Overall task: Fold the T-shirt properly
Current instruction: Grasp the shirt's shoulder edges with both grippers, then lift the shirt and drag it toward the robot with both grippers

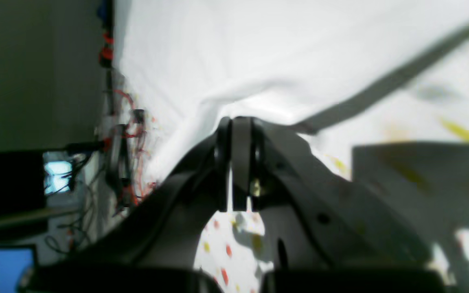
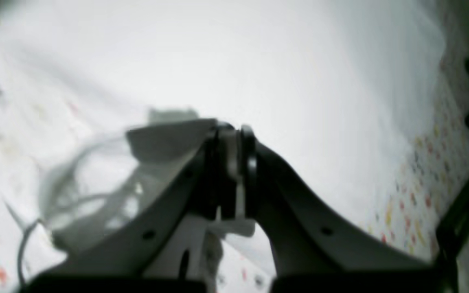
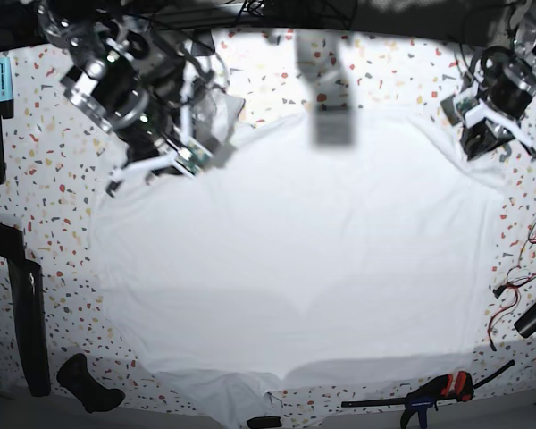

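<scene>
One white T-shirt (image 3: 295,268) lies spread on the speckled worktop (image 3: 54,206); two end effectors, left end effector (image 1: 240,122) and right end effector (image 2: 230,130), each pinch its cloth at far corners.

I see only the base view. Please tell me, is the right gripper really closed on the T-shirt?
Observer: Yes. In the right wrist view the right gripper is shut with white cloth of the T-shirt pinched between its fingers.
Operator: And the left gripper?
Observer: The left wrist view shows the left gripper shut on a bunched edge of the shirt.
Operator: Is that edge lifted from the tabletop?
Observer: Yes, the left wrist view shows a dark shadow band under the raised edge on the speckled tabletop.
</scene>
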`<move>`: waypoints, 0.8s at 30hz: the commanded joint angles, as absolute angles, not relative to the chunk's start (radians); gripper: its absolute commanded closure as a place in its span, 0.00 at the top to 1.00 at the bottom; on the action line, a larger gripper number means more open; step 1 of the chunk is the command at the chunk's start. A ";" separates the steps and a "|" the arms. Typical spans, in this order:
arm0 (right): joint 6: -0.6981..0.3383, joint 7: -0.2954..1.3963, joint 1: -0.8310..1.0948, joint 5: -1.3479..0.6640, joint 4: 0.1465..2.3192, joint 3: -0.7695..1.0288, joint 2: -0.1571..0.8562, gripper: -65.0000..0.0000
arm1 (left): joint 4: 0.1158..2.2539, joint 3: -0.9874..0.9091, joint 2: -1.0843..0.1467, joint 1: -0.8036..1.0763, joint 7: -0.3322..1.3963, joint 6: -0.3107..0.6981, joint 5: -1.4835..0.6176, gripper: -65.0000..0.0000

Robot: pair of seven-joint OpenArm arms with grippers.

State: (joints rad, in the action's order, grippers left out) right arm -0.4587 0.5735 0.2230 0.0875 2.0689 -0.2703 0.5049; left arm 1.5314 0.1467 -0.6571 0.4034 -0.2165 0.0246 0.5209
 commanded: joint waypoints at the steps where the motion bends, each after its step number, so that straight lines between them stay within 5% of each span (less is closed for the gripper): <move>1: -0.448 0.557 0.194 0.094 2.079 -0.264 0.503 0.00 | 1.545 0.139 -0.659 0.384 -0.223 0.004 0.505 0.00; 10: -0.444 0.556 -0.006 0.094 1.904 -0.264 0.400 0.00 | 1.544 0.139 -0.548 0.274 -0.096 0.004 0.398 0.00; 24: -0.444 0.558 -0.225 0.067 1.644 -0.264 0.338 0.00 | 1.496 0.139 -0.543 0.152 0.045 0.005 0.256 0.00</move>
